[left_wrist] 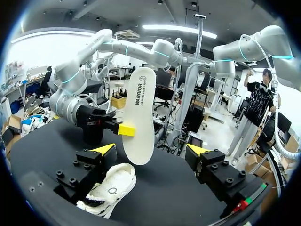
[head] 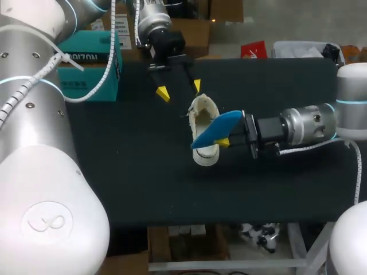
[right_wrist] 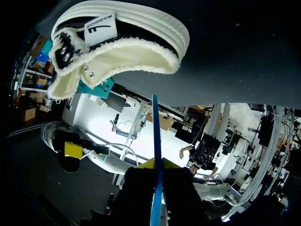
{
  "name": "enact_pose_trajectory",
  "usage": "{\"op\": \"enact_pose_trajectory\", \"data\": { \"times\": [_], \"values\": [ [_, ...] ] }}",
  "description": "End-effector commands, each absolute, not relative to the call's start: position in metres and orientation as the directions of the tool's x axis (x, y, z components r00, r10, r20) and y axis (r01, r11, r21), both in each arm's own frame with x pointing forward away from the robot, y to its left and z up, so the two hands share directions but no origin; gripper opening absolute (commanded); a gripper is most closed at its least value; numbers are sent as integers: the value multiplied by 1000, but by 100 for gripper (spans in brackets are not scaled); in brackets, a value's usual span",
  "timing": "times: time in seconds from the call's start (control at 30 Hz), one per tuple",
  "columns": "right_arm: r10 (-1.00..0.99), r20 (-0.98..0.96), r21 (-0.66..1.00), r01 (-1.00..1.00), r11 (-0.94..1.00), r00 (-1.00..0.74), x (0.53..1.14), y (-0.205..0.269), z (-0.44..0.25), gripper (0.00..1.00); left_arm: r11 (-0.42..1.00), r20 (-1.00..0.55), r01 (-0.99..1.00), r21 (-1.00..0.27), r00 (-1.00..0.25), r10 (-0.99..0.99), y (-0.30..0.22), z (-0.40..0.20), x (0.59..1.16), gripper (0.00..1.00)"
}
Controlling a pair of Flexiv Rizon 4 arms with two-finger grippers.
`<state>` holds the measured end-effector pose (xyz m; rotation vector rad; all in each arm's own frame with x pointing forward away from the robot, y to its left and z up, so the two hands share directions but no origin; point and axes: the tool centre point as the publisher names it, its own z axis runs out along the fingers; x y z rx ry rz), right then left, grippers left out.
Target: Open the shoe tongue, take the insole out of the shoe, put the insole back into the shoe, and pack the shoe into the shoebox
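A cream shoe (head: 202,136) lies on the black table, its opening toward my left gripper. Over the shoe hangs the insole (head: 217,128), blue on top, with my right gripper (head: 225,140) shut on one of its side edges. In the left wrist view the insole (left_wrist: 139,117) stands upright and shows its white underside, above the shoe (left_wrist: 107,189). My left gripper (head: 179,90) hovers open just behind the shoe and holds nothing (left_wrist: 151,150). From the right wrist the insole (right_wrist: 156,150) appears edge-on between the fingers, with the shoe (right_wrist: 113,42) ahead.
A teal shoebox (head: 92,64) stands at the table's back left corner, beside my left arm. The black table top (head: 132,172) stretches bare in front of and to the left of the shoe.
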<state>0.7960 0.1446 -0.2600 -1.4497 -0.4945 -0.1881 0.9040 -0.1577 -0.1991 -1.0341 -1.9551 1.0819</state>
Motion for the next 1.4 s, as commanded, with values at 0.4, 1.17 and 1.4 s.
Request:
{"op": "enact_pose_trajectory", "data": {
  "times": [0.4, 1.17, 1.4],
  "values": [
    [171, 432, -901, 414, 131, 886, 797, 144, -261, 0, 340, 179, 310, -888, -448, 876, -158, -201, 910, 100],
    [171, 432, -901, 414, 131, 886, 797, 144, -261, 0, 340, 179, 310, -888, -448, 876, -158, -201, 910, 100],
    [138, 485, -875, 481, 64, 864, 798, 144, -259, 0, 320, 71, 348, -881, -572, 817, -154, -210, 886, 100]
  ]
}}
